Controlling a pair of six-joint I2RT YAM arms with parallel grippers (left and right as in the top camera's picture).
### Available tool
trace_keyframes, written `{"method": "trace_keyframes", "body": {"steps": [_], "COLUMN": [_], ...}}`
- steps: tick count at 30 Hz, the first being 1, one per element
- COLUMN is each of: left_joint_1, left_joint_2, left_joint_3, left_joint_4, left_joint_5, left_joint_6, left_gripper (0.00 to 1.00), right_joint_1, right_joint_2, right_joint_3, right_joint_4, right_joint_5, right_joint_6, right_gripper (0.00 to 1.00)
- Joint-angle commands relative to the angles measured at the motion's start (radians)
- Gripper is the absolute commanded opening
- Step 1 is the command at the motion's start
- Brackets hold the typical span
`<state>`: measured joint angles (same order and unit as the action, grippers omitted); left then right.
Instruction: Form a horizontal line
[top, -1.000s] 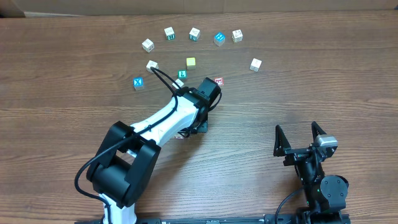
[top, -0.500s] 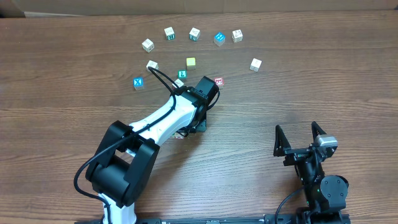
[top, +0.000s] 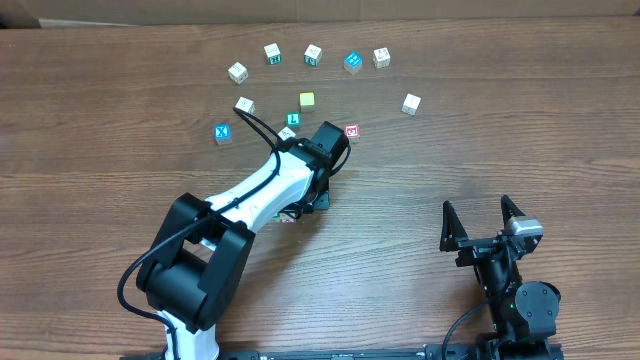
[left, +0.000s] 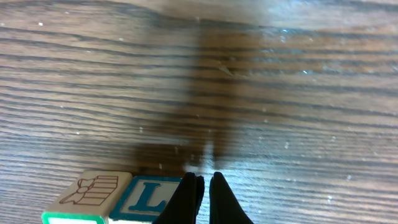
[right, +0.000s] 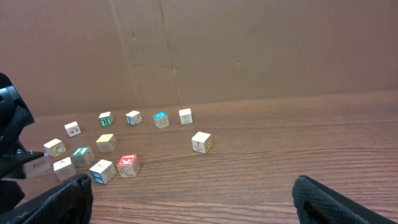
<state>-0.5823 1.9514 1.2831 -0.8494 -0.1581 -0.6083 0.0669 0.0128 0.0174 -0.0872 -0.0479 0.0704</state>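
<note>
Letter cubes (top: 293, 119) for the row: I am seeing them lying loose on the table (top: 520, 120), not yet making one line.

Item, left pincer (left: 204, 185): I am keeping watch on it through its own wrist camera. It is closed tight with nothing between its fingers (left: 189, 202), and the tips are pointing down at bare wood. Whether they are touching the wood I cannot tell.

Item, L cube (left: 146, 199): it is sitting just beside those fingertips, on the picture's left side, with its letter facing up. Whether a finger is touching it I cannot tell.

Item, picture cube (left: 87, 191): it is resting flush against the L cube on the side away from the pincer, showing a pale top with a line drawing and a green edge.

Item, red cube (top: 351, 131): it is lying near the wrist on the opposite side, apart from that pair.

Item, yellow cube (top: 307, 99): it is standing alone beyond the L cube, toward the far edge.

Item, blue X cube (top: 222, 132): it is lying well apart, out past the pair.

Item, far cubes (top: 313, 54): they are curving in a loose arc along the back.

Item, right pincer (top: 480, 228): it is waiting at the near corner, well apart from every cube, with its jaws spread wide and gripping nothing.
</note>
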Motion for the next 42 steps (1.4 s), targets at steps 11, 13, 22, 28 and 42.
{"method": "trace_keyframes", "body": {"steps": [11,13,22,28,42], "left_joint_1": [0.015,0.018,0.060,0.138,0.403], "left_joint_2": [0.012,0.012,0.012,0.012,0.012], "left_joint_3": [-0.003,0.009,0.154,0.226,0.237], "left_joint_4": [0.002,0.002,-0.039,-0.092,-0.121], "left_joint_5": [-0.006,-0.006,-0.006,-0.006,-0.003], "left_joint_6": [-0.026,-0.017,0.010,0.011,0.042], "left_gripper": [0.04,0.04,0.04,0.04,0.04], "right_joint_1": [0.006,0.006,0.006,0.006,0.006], "right_joint_2": [-0.010,-0.010,-0.010,-0.010,-0.010], "right_joint_3": [-0.010,-0.010,-0.010,-0.010,-0.010], "right_joint_4": [0.006,0.006,0.006,0.006,0.006], "right_joint_5": [0.001,0.001,0.001,0.001,0.001], "right_joint_6": [-0.008,-0.008,-0.008,-0.008,-0.008], "right_gripper": [1.00,1.00,1.00,1.00,1.00]}}
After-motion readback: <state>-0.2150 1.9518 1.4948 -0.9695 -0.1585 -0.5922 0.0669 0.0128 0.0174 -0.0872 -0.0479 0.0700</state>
